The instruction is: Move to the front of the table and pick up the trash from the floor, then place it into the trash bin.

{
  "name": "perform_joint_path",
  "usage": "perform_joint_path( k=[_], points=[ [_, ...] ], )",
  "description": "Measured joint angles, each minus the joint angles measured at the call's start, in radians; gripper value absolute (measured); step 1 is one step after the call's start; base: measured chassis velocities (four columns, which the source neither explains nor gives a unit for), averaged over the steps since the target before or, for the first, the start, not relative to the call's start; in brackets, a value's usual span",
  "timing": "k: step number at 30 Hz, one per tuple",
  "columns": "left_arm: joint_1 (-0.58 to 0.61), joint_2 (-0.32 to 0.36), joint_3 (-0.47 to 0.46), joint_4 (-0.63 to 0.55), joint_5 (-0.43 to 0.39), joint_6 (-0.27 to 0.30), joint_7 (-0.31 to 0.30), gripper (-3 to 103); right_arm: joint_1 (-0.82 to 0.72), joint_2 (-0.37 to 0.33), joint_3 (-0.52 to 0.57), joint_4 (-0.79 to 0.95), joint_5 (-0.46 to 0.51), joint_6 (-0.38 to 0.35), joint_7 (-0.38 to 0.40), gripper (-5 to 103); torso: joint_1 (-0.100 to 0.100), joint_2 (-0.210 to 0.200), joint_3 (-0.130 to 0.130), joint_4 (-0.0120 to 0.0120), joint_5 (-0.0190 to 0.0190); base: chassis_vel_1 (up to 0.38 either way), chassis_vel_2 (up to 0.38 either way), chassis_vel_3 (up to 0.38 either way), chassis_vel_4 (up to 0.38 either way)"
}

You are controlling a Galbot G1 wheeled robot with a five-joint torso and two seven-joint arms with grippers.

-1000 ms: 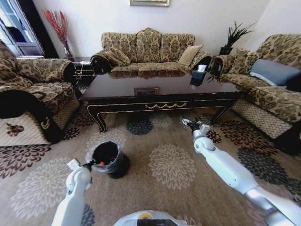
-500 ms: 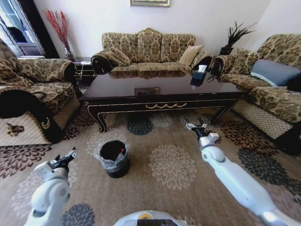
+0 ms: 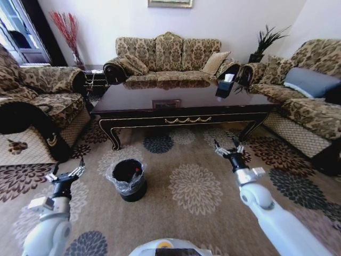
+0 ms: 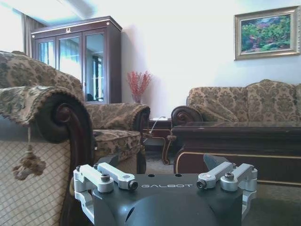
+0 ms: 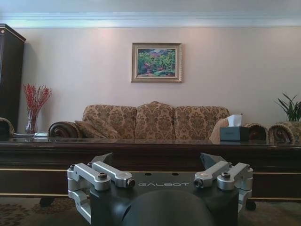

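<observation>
Head camera high, angled forward and down over floor (image 3: 197,186) toward table (image 3: 181,104). Both wrist cameras low, level, facing table (image 5: 150,155) from near; all share table, sofa (image 5: 155,121).

The table (image 3: 181,102) is finished in glossy dark brown with gold scroll trim. The floor (image 3: 197,186) is covered in beige carpet patterned with round flower medallions in cream, brown, dark blue and grey. The trash bin (image 3: 128,180) is black, lined with clear plastic; a red spot is seen inside. The sofa (image 3: 168,56) is upholstered in tan-and-brown damask.
</observation>
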State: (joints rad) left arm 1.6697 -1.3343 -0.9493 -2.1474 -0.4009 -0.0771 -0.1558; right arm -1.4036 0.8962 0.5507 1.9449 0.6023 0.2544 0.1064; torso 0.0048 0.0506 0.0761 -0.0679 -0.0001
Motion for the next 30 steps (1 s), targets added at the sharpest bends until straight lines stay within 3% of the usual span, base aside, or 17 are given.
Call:
perform_joint_path(
  k=[11,30],
  points=[
    [0.068,-0.086,0.011,0.011,0.052,-0.1,0.057,100,-0.168,0.096,0.12,0.115,-0.076,0.032,-0.061,100,0.0,0.0,0.0,-0.0003,0.0001,0.0,0.0,0.0,0.0],
    [0.068,-0.086,0.011,0.012,0.051,-0.099,0.059,100,-0.17,0.099,0.123,0.12,-0.078,0.028,-0.063,100,0.0,0.0,0.0,0.0001,0.0001,0.0,0.0,0.0,0.0]
  ],
)
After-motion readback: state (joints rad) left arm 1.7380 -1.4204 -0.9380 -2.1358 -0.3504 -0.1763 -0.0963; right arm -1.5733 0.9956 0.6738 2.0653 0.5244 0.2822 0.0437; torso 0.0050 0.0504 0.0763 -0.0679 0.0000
